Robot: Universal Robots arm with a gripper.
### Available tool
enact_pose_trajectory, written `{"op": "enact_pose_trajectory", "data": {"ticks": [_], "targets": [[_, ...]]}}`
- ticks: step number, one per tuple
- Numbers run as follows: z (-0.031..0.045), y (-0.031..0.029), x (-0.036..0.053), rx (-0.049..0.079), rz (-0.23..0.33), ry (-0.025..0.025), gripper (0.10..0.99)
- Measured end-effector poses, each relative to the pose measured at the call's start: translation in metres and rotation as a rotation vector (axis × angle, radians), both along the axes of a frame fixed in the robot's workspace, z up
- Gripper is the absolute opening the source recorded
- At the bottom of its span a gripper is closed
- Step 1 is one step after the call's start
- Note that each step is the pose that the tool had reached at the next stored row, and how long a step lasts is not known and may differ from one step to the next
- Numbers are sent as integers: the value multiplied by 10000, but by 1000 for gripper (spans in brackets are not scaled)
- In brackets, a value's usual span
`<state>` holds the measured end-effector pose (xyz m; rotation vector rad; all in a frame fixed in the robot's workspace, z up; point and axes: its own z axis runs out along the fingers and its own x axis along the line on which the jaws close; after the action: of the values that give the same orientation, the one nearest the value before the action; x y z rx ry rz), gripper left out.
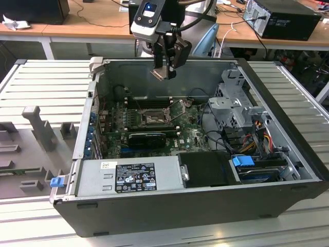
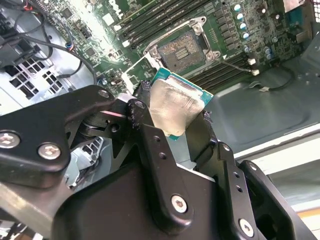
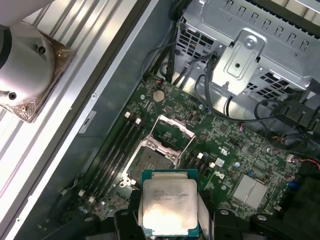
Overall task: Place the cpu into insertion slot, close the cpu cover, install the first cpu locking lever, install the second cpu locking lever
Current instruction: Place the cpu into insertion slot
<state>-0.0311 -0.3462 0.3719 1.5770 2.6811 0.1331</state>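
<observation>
Gripper [image 1: 165, 73] hangs over the open computer case [image 1: 205, 208], above the far part of the motherboard [image 1: 191, 135]. Claw is clamped on the cpu [image 2: 175, 106], one finger on each of two opposite edges, and the silver metal top with a thin green border shows in both wrist views. The cpu is up in the air, well apart from the board and not seated. The insertion slot [image 3: 150, 160] sits bare and dark below it, mid-board. The cpu cover [image 3: 172, 131] is flipped up open at one side of the slot, with green board showing through its window. A thin locking lever [image 2: 235, 66] sticks out from the slot's side. Long black memory slots [image 3: 115, 150] run beside the slot. The power supply [image 1: 128, 177] fills the near edge of the case, and the drive cage [image 1: 234, 103] stands at the exterior view's right.
</observation>
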Motion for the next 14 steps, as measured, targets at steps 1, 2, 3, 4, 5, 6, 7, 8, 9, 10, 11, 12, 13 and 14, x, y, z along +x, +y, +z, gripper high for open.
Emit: {"op": "enact_pose_trajectory", "data": {"ticks": [1,2,3,4,5,6,7,8,9,10,11,12,13,14], "targets": [[0,0,0,0,-64,0,525],[0,0,0,0,-135,0,525],[0,0,0,0,-213,0,525],[0,0,0,0,-267,0,525],[0,0,0,0,-362,0,525],[-1,0,0,0,-474,0,525],[-1,0,0,0,-554,0,525],[-1,0,0,-1,-630,0,525],[-1,0,0,0,-669,0,525],[-1,0,0,0,-720,0,525],[-1,0,0,0,-780,0,525],[-1,0,0,0,-826,1,525],[-1,0,0,0,-912,0,525],[-1,0,0,0,-982,0,525]]}}
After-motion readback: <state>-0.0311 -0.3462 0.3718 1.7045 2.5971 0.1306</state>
